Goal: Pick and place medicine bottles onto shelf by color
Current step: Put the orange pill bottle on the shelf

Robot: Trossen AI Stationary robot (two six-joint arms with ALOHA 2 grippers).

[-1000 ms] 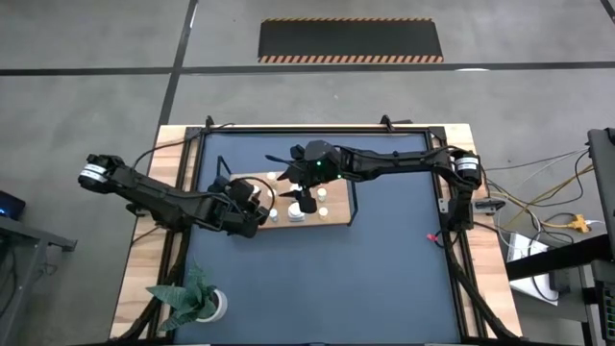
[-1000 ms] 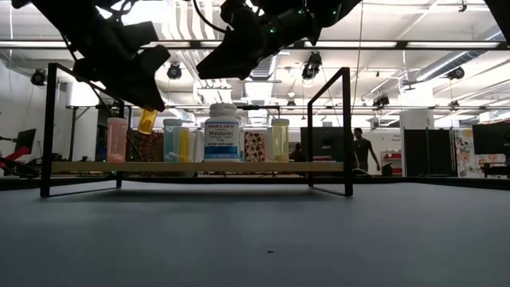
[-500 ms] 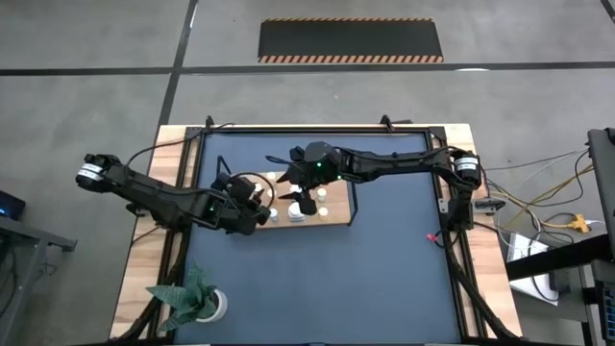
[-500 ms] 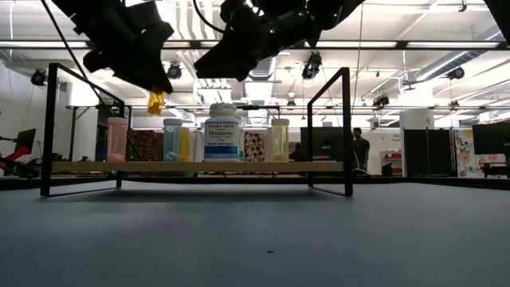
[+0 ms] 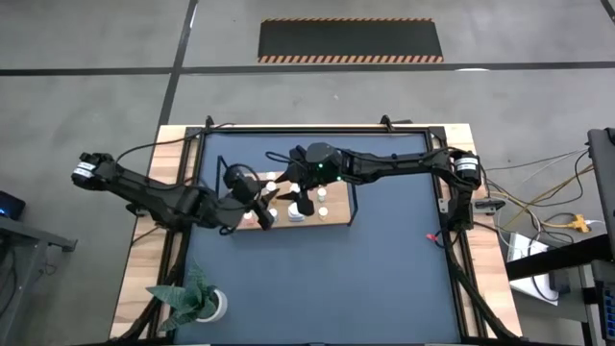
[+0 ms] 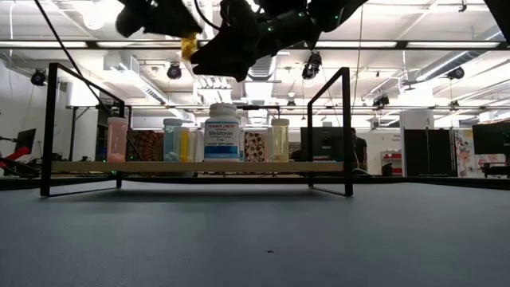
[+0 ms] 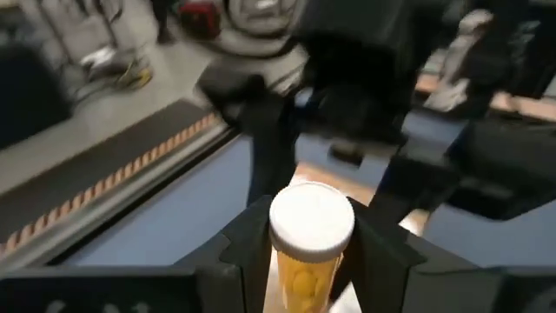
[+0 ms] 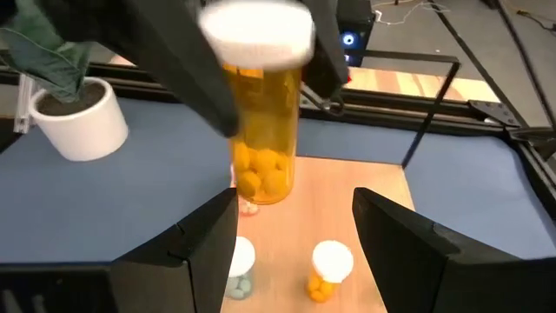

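Above the shelf's (image 5: pixel 332 223) left end, the left gripper (image 7: pixel 306 252) grasps a yellow bottle (image 7: pixel 306 261) with a white cap, lifted clear of the board. The right gripper (image 8: pixel 295 230) hangs released over the shelf's middle, facing that bottle. This looks like the carry step; next the bottle likely goes to the waiting right gripper in a handover.

I see a clear amber plastic bottle (image 8: pixel 257 130) with a matt white cap. My shelf (image 8: pixel 373 235) is pale, smooth wood with thin black metal ends. The tabletop (image 5: pixel 384 279) looks matt blue. The pot (image 8: pixel 82 122) is smooth white.
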